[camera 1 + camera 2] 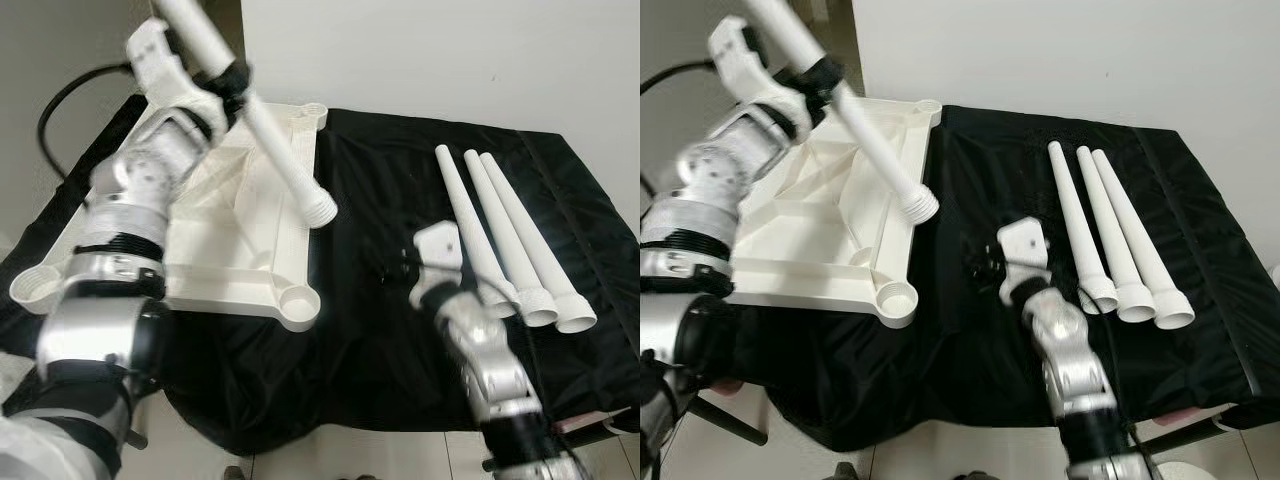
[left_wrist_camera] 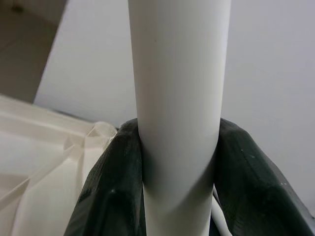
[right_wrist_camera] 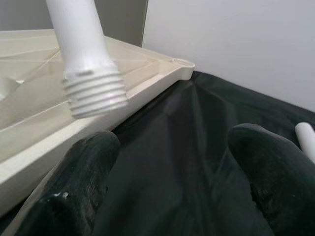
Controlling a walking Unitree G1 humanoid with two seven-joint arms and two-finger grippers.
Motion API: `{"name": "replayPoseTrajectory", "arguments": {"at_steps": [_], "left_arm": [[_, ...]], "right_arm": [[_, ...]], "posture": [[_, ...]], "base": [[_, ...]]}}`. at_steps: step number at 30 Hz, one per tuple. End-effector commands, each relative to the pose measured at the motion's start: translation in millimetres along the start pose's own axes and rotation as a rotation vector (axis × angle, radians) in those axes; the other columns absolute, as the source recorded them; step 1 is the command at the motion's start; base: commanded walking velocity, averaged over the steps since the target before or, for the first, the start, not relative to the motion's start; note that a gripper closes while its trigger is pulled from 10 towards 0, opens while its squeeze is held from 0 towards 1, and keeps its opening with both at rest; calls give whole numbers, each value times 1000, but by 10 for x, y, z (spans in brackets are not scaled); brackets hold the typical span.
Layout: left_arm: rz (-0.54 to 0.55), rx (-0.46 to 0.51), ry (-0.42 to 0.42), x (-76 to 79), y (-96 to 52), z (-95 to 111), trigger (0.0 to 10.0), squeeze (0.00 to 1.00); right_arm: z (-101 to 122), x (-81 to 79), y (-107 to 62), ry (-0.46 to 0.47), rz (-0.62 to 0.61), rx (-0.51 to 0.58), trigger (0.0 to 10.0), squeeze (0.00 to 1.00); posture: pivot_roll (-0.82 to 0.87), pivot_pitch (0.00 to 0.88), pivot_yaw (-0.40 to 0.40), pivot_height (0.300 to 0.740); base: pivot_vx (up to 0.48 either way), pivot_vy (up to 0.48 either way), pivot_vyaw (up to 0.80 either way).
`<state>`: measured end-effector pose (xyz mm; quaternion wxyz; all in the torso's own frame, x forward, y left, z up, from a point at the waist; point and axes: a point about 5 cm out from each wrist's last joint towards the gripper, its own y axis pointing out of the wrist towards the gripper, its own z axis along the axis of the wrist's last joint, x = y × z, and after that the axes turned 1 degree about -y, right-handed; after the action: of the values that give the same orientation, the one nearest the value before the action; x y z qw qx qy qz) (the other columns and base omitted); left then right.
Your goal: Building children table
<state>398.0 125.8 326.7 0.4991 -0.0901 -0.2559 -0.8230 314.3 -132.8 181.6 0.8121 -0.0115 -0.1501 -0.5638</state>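
— So how far along does the build look?
— Early: the tabletop (image 1: 225,235) lies upside down on the black cloth (image 1: 400,330), its near corner sockets empty, and three legs (image 1: 1118,240) lie beside it, unfitted.
— And the arms?
— The left gripper (image 1: 235,85) is raised, clamped around a fourth leg (image 1: 285,160), threaded end hanging over the tabletop. The right gripper (image 3: 172,172) hovers low over the cloth, fingers spread, holding nothing.
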Motion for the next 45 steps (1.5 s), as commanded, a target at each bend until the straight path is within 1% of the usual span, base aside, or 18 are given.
{"name": "replayPoseTrajectory", "arguments": {"at_steps": [1,2,5,6,9,10,11,15,19,21,23,26,27,36,42,43,44,45], "left_arm": [[-194,11,64,159,-7,-20,10000,0],[-194,11,64,159,-7,-20,10000,0],[-219,9,93,278,9,-70,10000,0],[-219,9,93,278,9,-70,10000,0],[-240,20,147,452,36,-141,10000,0],[-240,20,147,452,36,-141,10000,0],[-260,30,143,594,48,-198,10000,0],[-276,30,126,690,53,-249,10000,0],[-324,24,134,907,45,-361,10000,0],[-335,24,136,949,40,-378,10000,0],[-360,23,132,1048,22,-418,10000,0],[-368,21,130,1081,16,-432,10000,0],[-384,18,130,1145,-4,-468,10000,0],[-401,19,127,1224,-36,-498,10000,0],[-404,23,128,1245,-43,-491,10000,0],[-405,23,129,1251,-45,-491,10000,0],[-406,24,130,1259,-48,-490,10000,0],[-406,24,130,1259,-48,-490,10000,0]], "right_arm": [[22,21,12,11,8,-31,10000,0],[22,21,12,11,8,-31,10000,0],[98,-1,60,-4,31,-23,10000,0],[98,-1,60,-4,31,-23,10000,0],[187,-25,143,-12,42,-19,10000,0],[187,-25,143,-12,42,-19,10000,0],[255,-49,210,-21,50,-17,10000,0],[293,-61,253,-27,53,-16,10000,0],[308,-86,323,-47,71,-32,10000,0],[306,-90,332,-53,76,-39,10000,0],[303,-71,361,-73,65,-50,10000,0],[302,-59,375,-78,58,-53,10000,0],[308,-27,414,-90,41,-58,10000,0],[352,66,553,-114,-13,-50,10000,0],[349,70,578,-113,-10,-56,10000,0],[340,72,582,-106,-14,-61,7373,0],[331,74,586,-102,-17,-64,6706,0],[331,74,586,-102,-17,-64,6706,0]], "posture": [[-40,36,-17,740],[-40,36,-17,740],[-37,40,-17,740],[-37,40,-17,740],[-34,50,-9,740],[-34,50,-9,740],[-34,53,-6,740],[-32,56,-6,740],[-30,60,-6,740],[-29,60,-7,740],[-27,61,-7,740],[-27,62,-8,740],[-26,62,-8,740],[-19,62,-7,740],[-14,63,-9,740],[-13,64,-11,740],[-13,64,-11,740],[-13,64,-11,740]], "base": [[0,0,0],[0,0,0],[0,0,0],[0,0,0],[0,0,0],[0,0,0],[0,0,0],[0,0,0],[0,0,0],[0,0,0],[0,0,0],[0,0,0],[0,0,0],[0,0,0],[0,0,0],[0,0,0],[0,0,0],[0,0,0]]}}
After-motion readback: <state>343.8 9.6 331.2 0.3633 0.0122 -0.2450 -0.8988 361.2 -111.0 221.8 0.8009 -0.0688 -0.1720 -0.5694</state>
